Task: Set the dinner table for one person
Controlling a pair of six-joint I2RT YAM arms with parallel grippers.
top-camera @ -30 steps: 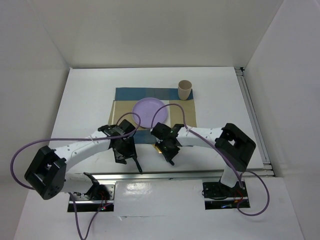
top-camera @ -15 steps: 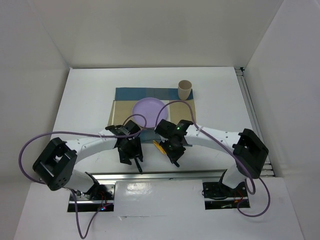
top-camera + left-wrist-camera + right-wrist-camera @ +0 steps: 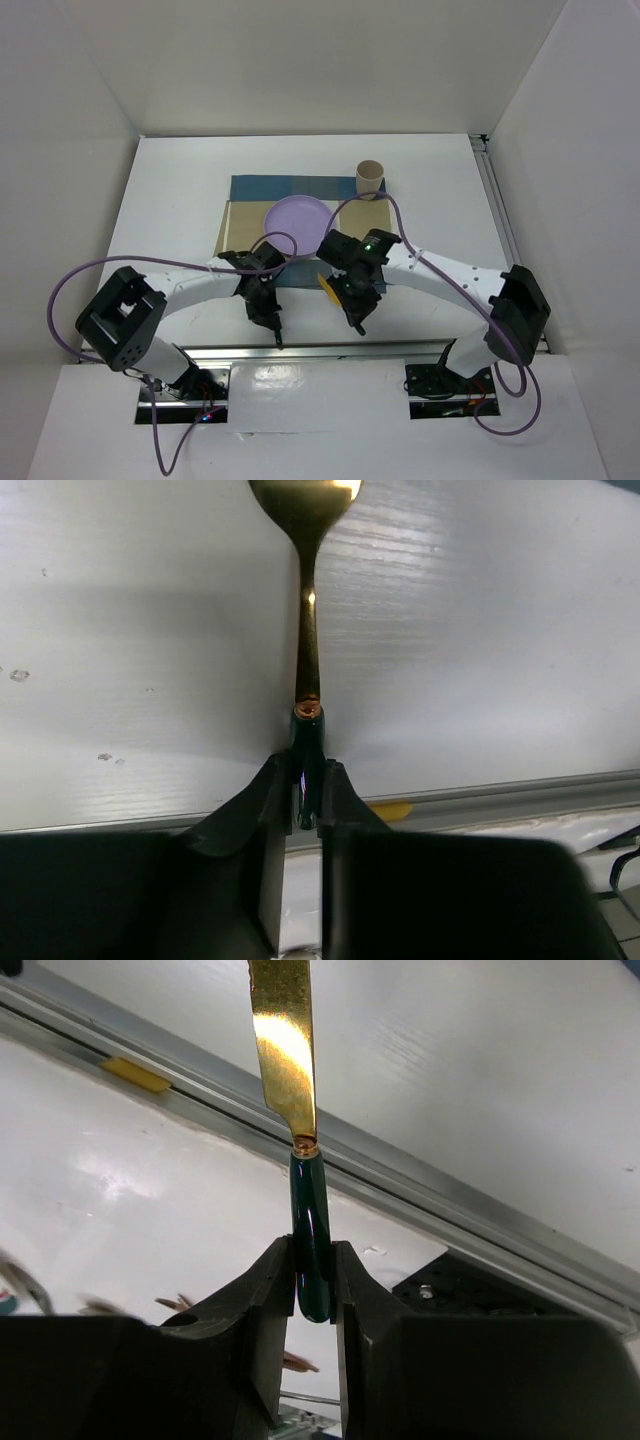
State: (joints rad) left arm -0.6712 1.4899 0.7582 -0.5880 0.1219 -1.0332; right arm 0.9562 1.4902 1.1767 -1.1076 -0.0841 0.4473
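Over the smooth dinner table (image 3: 170, 200), left claw (image 3: 307, 780) pinches a gold spoon (image 3: 307, 630), right claw (image 3: 313, 1270) a knife (image 3: 283, 1050).

Dark-green handle of gold utensil (image 3: 307, 640) seen pinched between fingers of left gripper (image 3: 307, 795); shaft extended over white dinner table (image 3: 480, 630), silver rail (image 3: 520, 798) noted below

Count for your record: you have one table (image 3: 170, 200), one checked placemat (image 3: 250, 190), one purple plate (image 3: 298, 215) and one tan cup (image 3: 371, 179). Cutlery you can tally: one gold spoon (image 3: 306, 630), one gold knife (image 3: 285, 1050). Arms: two, left arm (image 3: 185, 290) and right arm (image 3: 440, 268).
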